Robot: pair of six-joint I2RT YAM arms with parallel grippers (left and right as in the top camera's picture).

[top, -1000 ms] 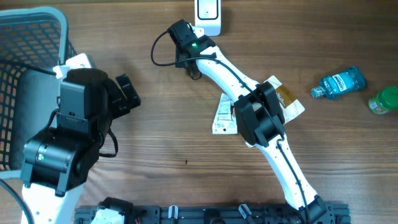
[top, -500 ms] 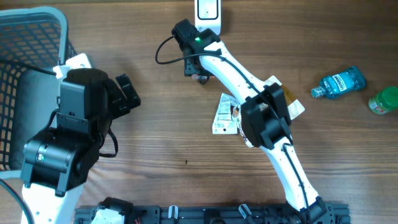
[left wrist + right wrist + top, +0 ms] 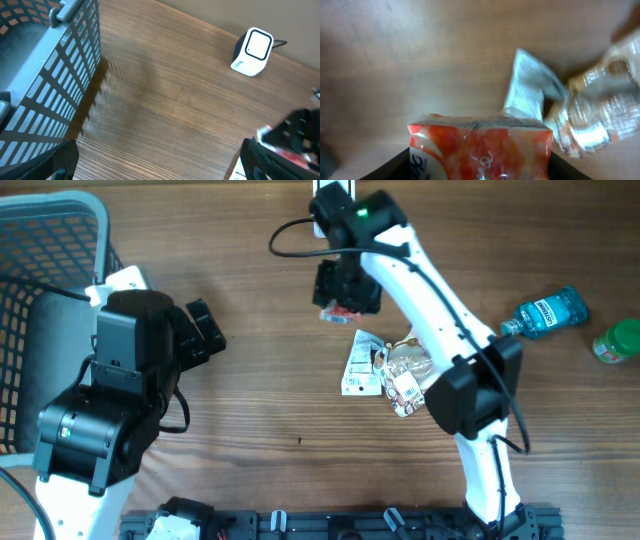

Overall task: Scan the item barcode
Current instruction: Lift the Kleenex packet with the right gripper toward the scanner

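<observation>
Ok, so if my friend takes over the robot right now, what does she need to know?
Left hand: open and empty, beside the basket.
Right hand: shut on a red packet, held up off the table, not far from the scanner.
Other packets lie on the table under the right arm.
Done: one packet is picked up.
Left: turn its barcode to the scanner. No barcode shows on the packet in these views, so look for it first.
</observation>
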